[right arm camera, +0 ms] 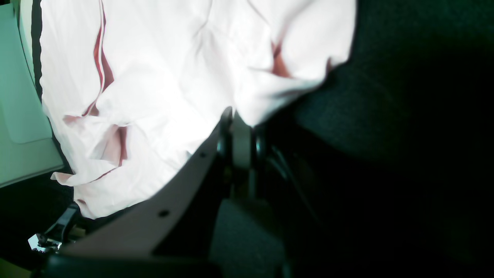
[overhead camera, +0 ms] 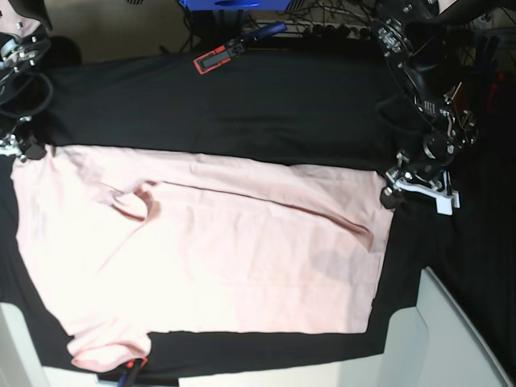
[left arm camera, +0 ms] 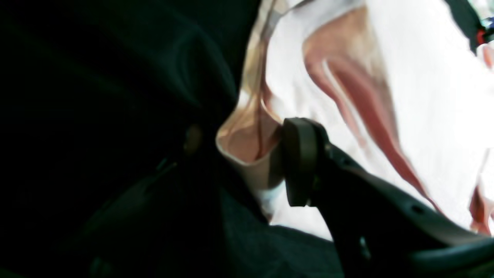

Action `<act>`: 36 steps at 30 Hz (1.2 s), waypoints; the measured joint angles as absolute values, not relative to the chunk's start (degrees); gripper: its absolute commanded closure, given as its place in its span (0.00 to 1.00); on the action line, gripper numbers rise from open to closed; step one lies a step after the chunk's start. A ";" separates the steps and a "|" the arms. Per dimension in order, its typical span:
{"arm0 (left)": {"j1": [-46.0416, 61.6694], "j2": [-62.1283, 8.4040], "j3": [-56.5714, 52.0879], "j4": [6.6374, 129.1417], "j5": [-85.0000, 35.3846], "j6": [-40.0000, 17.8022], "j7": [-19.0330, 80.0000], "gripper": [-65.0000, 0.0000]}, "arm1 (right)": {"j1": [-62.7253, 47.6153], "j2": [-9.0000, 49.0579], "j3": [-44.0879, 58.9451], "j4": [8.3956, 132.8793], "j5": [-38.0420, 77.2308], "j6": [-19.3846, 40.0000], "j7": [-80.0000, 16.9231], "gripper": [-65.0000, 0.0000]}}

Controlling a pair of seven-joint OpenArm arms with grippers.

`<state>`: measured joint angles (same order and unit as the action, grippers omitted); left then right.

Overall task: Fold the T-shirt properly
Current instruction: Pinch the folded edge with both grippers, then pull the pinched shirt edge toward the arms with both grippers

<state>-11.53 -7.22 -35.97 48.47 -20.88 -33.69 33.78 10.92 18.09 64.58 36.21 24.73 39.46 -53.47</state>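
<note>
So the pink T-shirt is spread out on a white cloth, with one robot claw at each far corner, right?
Not quite: the cloth under the T-shirt is black, not white, as the base view shows. The rest holds: the shirt lies spread out, with the left gripper at one far corner and the right gripper at the other.

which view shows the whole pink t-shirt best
The base view: the T-shirt lies spread out across the black cloth, nearly all of it visible. The left wrist and right wrist views show only bright, creased patches of it near each gripper.
</note>
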 measured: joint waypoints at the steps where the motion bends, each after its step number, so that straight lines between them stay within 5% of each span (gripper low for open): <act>1: -11.53 -7.25 -35.97 48.47 -20.91 -33.89 33.78 0.52 | 10.92 18.09 64.58 36.21 24.73 39.46 -53.45 1.00; 11: -11.38 -6.68 -35.94 49.01 -20.88 -33.85 33.87 0.56 | 10.92 18.06 64.58 36.21 24.73 39.46 -53.45 1.00; 15: -11.42 -6.70 -35.83 48.66 -20.73 -33.26 34.06 0.86 | 10.92 18.06 64.58 36.21 24.73 39.46 -53.43 1.00; 22: -11.20 -6.70 -35.86 48.62 -20.62 -33.23 34.46 0.91 | 10.90 18.06 64.58 36.21 24.73 39.46 -53.43 1.00; 24: -11.25 -6.72 -36.03 48.77 -20.67 -33.23 36.05 1.00 | 10.92 18.09 64.58 36.21 24.75 39.46 -53.45 1.00; 36: -7.86 -5.08 -38.96 63.77 -20.05 -33.67 45.63 1.00 | 9.89 17.87 64.58 38.81 24.51 39.57 -54.13 1.00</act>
